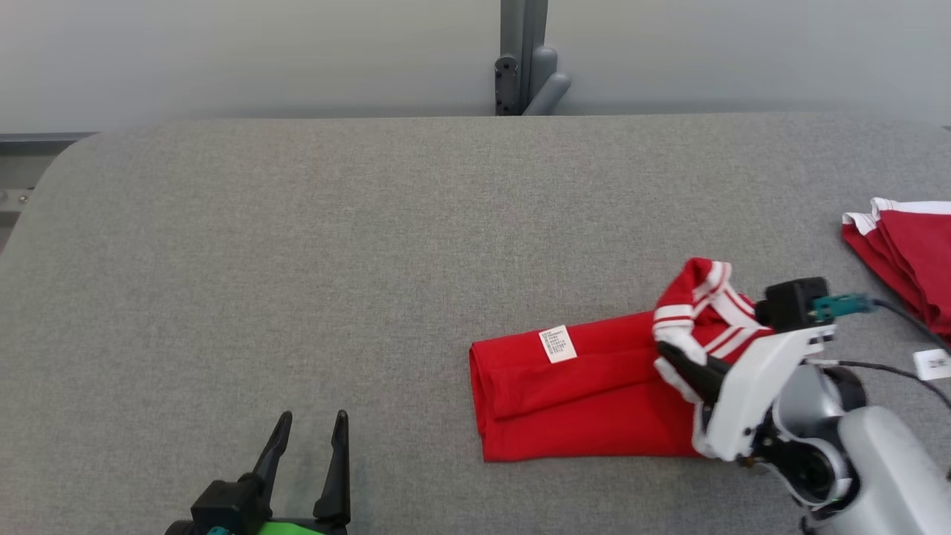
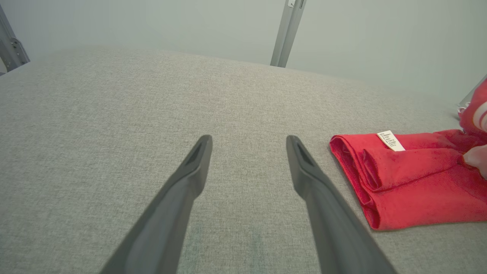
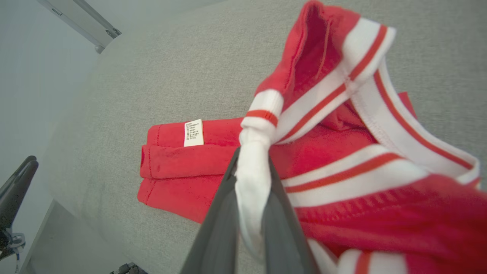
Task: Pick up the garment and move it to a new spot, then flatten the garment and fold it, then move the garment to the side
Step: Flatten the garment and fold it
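Pinching the white-banded edge of the red garment (image 1: 587, 401), the right gripper (image 1: 687, 364) has its 2 fingers clamped on the cloth at the lower right of the head view, with that striped end raised off the grey table (image 1: 297, 223). The rest lies folded just left of it, a white label (image 1: 558, 345) on top. At lower left the left gripper (image 1: 312, 427) has its jaws wide apart, holding nothing. Another red cloth (image 1: 910, 253) lies at the right edge.
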You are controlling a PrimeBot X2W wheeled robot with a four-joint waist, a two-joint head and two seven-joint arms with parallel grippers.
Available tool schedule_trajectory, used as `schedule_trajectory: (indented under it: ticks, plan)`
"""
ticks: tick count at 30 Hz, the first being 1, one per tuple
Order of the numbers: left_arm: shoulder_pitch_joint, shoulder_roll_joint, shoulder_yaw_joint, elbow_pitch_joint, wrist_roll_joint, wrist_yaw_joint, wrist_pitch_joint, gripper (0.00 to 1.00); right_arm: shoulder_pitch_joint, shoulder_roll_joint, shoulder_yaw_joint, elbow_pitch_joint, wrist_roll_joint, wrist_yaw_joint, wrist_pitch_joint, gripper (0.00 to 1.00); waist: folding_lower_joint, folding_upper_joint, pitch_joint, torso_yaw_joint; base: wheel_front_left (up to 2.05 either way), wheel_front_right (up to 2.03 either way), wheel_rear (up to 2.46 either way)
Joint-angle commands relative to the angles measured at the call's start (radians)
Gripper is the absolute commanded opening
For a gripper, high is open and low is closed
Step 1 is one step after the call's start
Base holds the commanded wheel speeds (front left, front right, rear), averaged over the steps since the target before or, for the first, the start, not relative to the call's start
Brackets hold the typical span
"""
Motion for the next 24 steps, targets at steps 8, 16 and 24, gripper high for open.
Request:
schedule_trajectory:
  ticks: [8,16,24]
  plan:
    - [-0.062,0.002,-0.025,0.032,0.004,-0.007,-0.003,1.0,-0.069,0.228,0.117,0.108,-0.217,0.0,-0.014,0.0,0.0,0.0,0.063,-0.003,0.0,0.0,0.0]
    - [-0.063,0.002,-0.018,0.044,0.01,-0.009,-0.003,1.0,-0.102,0.269,0.192,0.152,-0.236,0.0,-0.047,0.0,0.0,0.0,0.063,0.012,0.0,0.0,0.0]
    - [-0.067,0.001,-0.021,0.061,0.013,-0.011,-0.003,1.0,-0.134,0.287,0.259,0.192,-0.232,0.0,-0.069,1.0,0.0,0.0,0.059,0.025,0.0,0.0,0.0]
